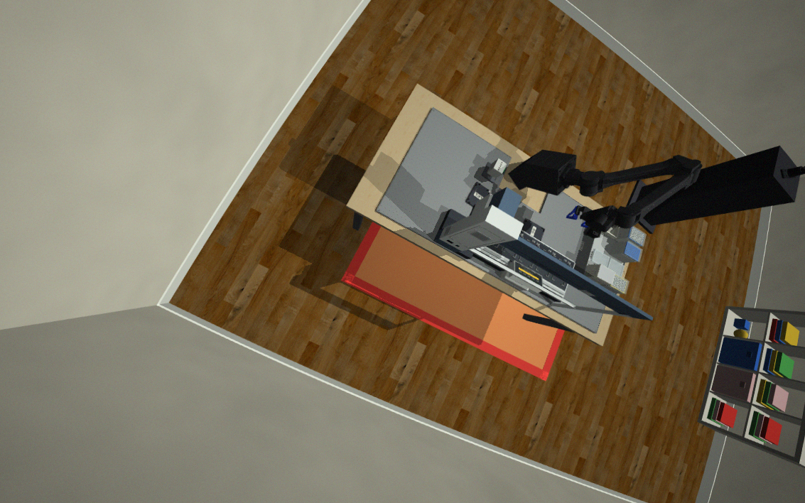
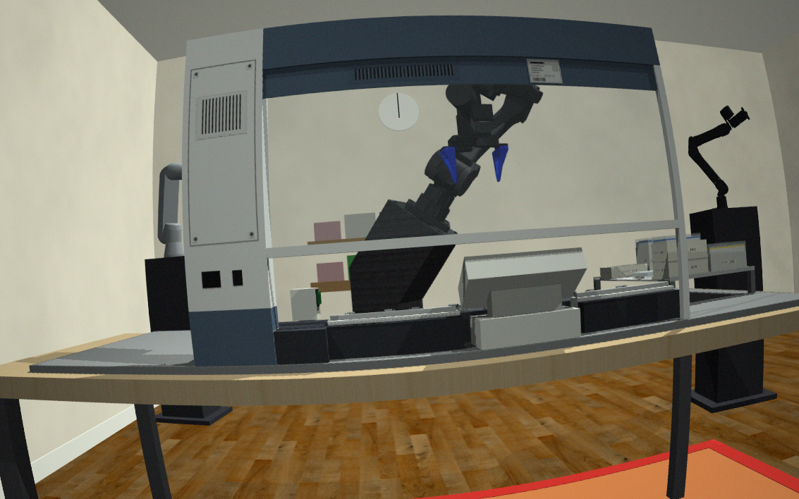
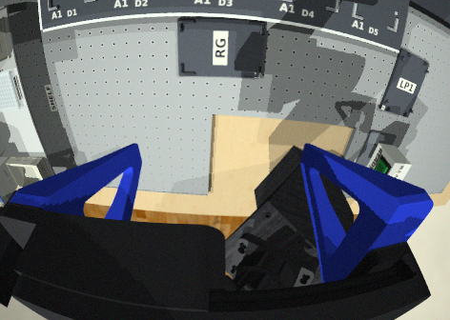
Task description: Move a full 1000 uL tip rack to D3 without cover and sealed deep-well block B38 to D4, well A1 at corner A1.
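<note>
My gripper [image 1: 577, 219] [image 2: 477, 180] [image 3: 221, 152] is open and empty, high above the bench between the shelf and the regrip nest. The shelf [image 3: 29, 134] is at the left edge of the wrist view, mostly out of frame. In the top view it bears a blue-topped rack [image 1: 631, 251], a speckled rack [image 1: 636, 235] and a pale block [image 1: 605, 273]. The exterior view shows stacked pale blocks [image 2: 669, 265]; their IDs are unreadable. The deck labels D3 [image 3: 225, 2] and D4 [image 3: 308, 14] show; the visible parts of both positions hold nothing. The regrip nest RG [image 3: 200, 50] is empty.
Nest LP1 [image 3: 406, 97] is at the right. The READY box [image 3: 399, 160] with its green button stands behind the right finger. The hood's front bar [image 2: 390, 242] crosses in front of the deck. A low beige item [image 3: 32, 170] sits on the shelf near the left finger.
</note>
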Controlling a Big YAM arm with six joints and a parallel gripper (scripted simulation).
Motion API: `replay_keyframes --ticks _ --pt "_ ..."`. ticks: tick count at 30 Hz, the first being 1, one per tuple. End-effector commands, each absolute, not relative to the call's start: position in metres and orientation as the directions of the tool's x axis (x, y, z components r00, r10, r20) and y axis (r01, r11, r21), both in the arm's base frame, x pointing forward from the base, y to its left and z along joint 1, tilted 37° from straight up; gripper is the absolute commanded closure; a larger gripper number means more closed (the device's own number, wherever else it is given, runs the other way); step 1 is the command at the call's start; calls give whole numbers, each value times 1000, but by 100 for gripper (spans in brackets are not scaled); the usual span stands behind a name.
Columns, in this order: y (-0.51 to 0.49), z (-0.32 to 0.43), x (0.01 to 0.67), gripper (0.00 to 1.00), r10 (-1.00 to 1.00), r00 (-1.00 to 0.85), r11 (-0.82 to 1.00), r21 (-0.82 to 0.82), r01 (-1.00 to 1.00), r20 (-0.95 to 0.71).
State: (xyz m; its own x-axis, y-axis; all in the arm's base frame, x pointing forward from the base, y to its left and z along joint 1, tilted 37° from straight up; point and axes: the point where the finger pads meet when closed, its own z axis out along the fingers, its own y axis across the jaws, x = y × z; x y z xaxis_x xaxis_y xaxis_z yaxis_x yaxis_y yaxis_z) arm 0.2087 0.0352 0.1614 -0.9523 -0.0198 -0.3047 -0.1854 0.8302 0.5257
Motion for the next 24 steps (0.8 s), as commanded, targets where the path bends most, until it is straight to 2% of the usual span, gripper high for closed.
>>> replay_keyframes --ticks 1,24 --pt "34 169 214 0 -106 -922 824 486 -290 -372" --pt "34 169 214 0 -432 -724 709 293 -641 -537"
